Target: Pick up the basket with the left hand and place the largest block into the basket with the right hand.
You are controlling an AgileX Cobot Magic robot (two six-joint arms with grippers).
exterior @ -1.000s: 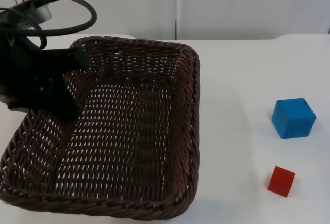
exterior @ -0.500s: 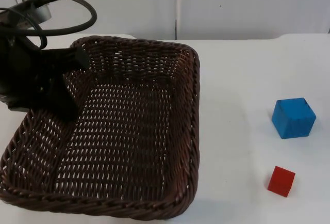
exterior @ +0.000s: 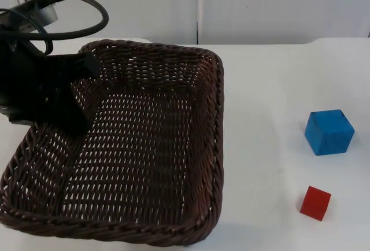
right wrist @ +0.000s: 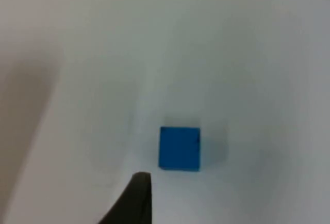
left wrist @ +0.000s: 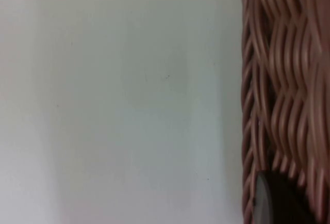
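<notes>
Gripping the basket point(exterior: 144, 147) by its left rim with my left jaws point(exterior: 55, 98), I waited. My right jaws point(right wrist: 136, 203), spread unclear, hovered above the blue block point(exterior: 329, 132) near the desk's point(exterior: 272, 89) right edge; descending onto it seemed next.

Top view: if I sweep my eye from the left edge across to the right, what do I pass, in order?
The left gripper at the basket's left wall → the brown wicker basket → the small red block → the larger blue block, though those two overlap somewhat in left-right position. All stand on the white table.
</notes>
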